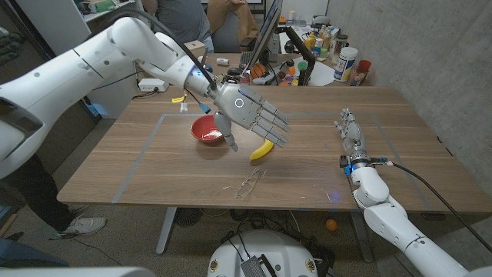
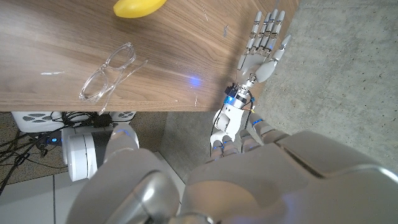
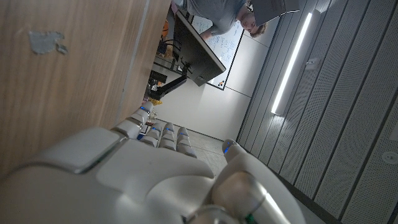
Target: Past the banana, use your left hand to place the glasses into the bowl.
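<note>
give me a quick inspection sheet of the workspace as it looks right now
surface: wooden table with a taped rectangle marked on it
job's things: clear glasses lie near the front edge; red bowl sits further back; yellow banana lies between them
clutter: nothing seen inside the tape; yellow and white cable connectors hang from the left arm
hands: left hand hangs above the banana and bowl, fingers apart, holding nothing; right hand waits at the right side with fingers extended, holding nothing
cables: black cable runs along the right arm
surroundings: cluttered desk and people behind the table
</note>
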